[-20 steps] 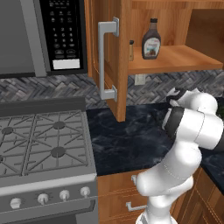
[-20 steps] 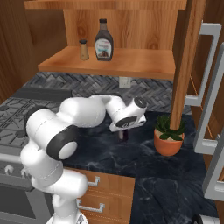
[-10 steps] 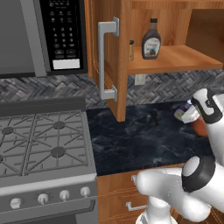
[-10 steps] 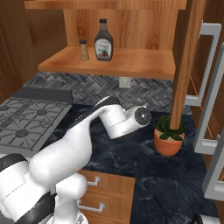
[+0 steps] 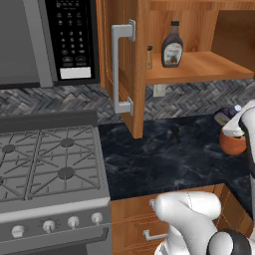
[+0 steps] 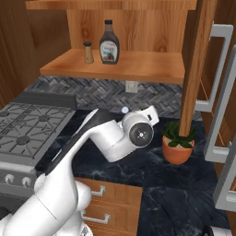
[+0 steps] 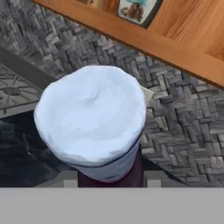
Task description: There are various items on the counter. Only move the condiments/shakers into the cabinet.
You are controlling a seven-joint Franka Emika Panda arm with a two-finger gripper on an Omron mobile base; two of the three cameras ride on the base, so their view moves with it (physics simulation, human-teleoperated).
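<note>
Principal risk: the small blue bottle (image 7: 94,122) is carried tipped on its side between counter (image 5: 164,159) and cabinet shelf (image 6: 138,69), and a lift that runs too shallow would likely strike the shelf's front edge and knock it loose. A second hazard is the open cabinet door (image 6: 196,64) and the potted plant (image 6: 177,145) just beside the wrist; a wide swing could clip either. The syrup bottle (image 6: 109,42) and wooden shaker (image 6: 87,52) already stand on the shelf, so careless placement could topple them.

The gripper (image 7: 109,181) is clamped on the blue bottle, one finger (image 7: 65,179) at either side of its body, the pale cap nearest the hand camera. The bottle is held above the counter, below shelf level.
</note>
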